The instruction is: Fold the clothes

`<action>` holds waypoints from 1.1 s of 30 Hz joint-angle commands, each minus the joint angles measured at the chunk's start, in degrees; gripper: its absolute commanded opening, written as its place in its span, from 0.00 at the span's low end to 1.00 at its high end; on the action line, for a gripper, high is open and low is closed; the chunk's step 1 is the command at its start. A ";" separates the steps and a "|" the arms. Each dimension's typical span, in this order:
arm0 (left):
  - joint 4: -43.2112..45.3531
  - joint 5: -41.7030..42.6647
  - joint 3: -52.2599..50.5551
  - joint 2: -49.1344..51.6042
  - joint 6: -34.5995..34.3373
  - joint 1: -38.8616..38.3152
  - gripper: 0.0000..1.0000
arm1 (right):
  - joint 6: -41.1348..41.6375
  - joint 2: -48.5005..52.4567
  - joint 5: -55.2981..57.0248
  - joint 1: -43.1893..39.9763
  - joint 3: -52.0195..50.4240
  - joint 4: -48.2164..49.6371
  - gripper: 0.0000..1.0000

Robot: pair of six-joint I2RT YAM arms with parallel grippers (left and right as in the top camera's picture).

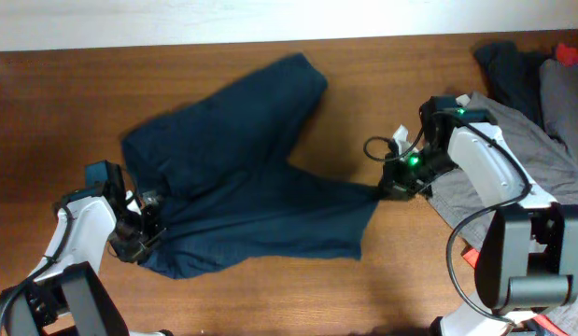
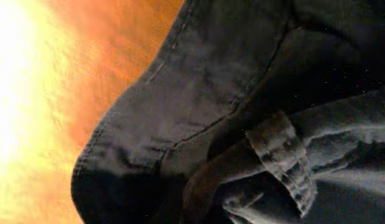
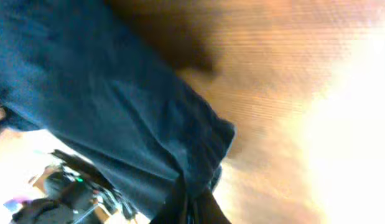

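Observation:
Dark navy trousers (image 1: 242, 177) lie spread on the wooden table, one leg reaching up to the back, the other stretched to the right. My left gripper (image 1: 144, 233) is at the waistband on the left; the left wrist view shows waistband fabric and a belt loop (image 2: 282, 155) bunched around a dark finger (image 2: 201, 193), shut on the cloth. My right gripper (image 1: 387, 189) is shut on the hem of the right trouser leg (image 3: 180, 143); its fingers (image 3: 191, 208) pinch the fabric close together.
A pile of other clothes, grey (image 1: 559, 112) and dark (image 1: 508, 65) with a red bit (image 1: 570, 54), lies at the right edge of the table behind the right arm. Bare wood (image 1: 64, 112) surrounds the trousers.

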 commanded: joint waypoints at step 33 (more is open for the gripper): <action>15.67 -7.04 9.99 -0.22 -0.13 2.05 0.60 | 1.05 2.64 -6.25 6.58 4.28 37.22 0.77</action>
